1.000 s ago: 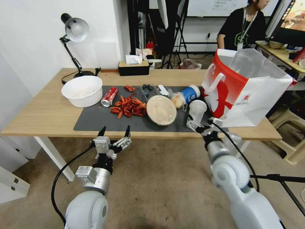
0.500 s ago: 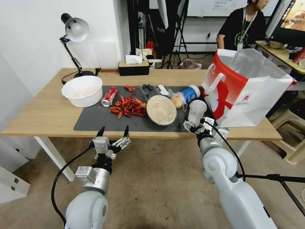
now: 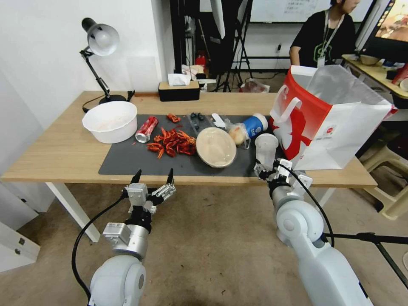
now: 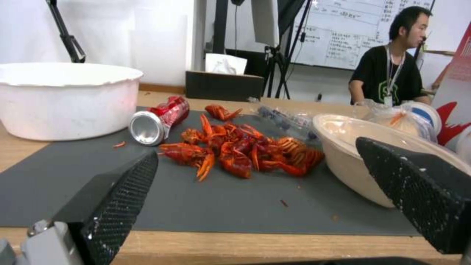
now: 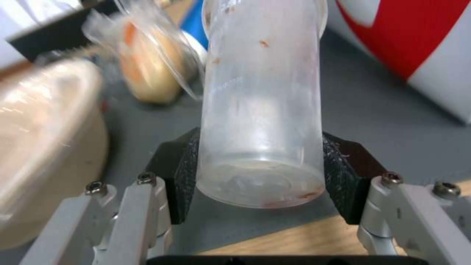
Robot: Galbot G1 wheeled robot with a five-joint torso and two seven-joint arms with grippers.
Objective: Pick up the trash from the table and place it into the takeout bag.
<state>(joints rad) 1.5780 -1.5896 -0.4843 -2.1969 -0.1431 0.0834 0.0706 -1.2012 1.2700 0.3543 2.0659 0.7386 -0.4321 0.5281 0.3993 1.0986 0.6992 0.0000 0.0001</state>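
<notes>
clear plastic cup point(image 5: 262, 110) clamped in right gripper point(image 5: 260, 176)

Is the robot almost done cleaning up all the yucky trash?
Not yet, it has only started. The right tool is shut on the clear plastic cup, close to the takeout bag. The red soda can, meal leftovers, beige bowl, food bag and blue paper cup lie on the table. The left tool waits open.

Red-and-white takeout bag point(image 3: 327, 123), dark grey mat point(image 3: 127, 157), blue paper cup point(image 3: 255, 124)
</notes>
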